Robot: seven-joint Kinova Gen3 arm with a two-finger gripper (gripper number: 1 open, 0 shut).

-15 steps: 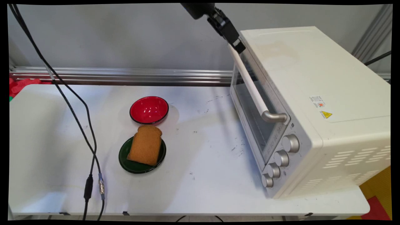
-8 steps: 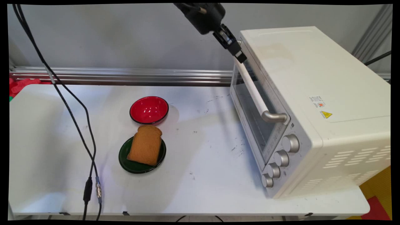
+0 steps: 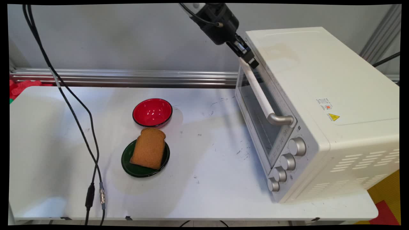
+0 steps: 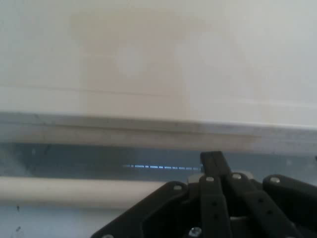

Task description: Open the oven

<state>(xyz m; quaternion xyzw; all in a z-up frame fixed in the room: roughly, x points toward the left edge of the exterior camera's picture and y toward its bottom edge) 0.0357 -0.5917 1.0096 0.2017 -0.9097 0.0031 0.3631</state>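
Black in colour, the gripper point(image 3: 251, 61) is seen at the far upper end of one long cream bar handle point(image 3: 260, 92), which runs across the glass door point(image 3: 255, 123) of one cream-white metal toaster oven point(image 3: 319, 95). Its tip is touching or just beside that end of the handle, close under the oven's top front edge. It is closed, and nothing is gripped. In the hand view the black linkage is seen low in the picture, with the cream bar behind it, a strip of glass above the bar, and the oven's pale top panel, marked by a faint brownish stain, filling the upper part.

The door is shut. Four silver round knobs point(image 3: 288, 161) are counted in a row below the near end of the handle. The oven stands on the right part of one white table point(image 3: 207, 185).

Well apart from the gripper, left of the table's middle, one red bowl with a dark rim point(image 3: 152, 112) is placed. Just nearer than it, one dark green round plate point(image 3: 127, 166) is found, with one brown slice of bread point(image 3: 148, 152) lying on it. Two black cables point(image 3: 74, 115) are hung down on the left.
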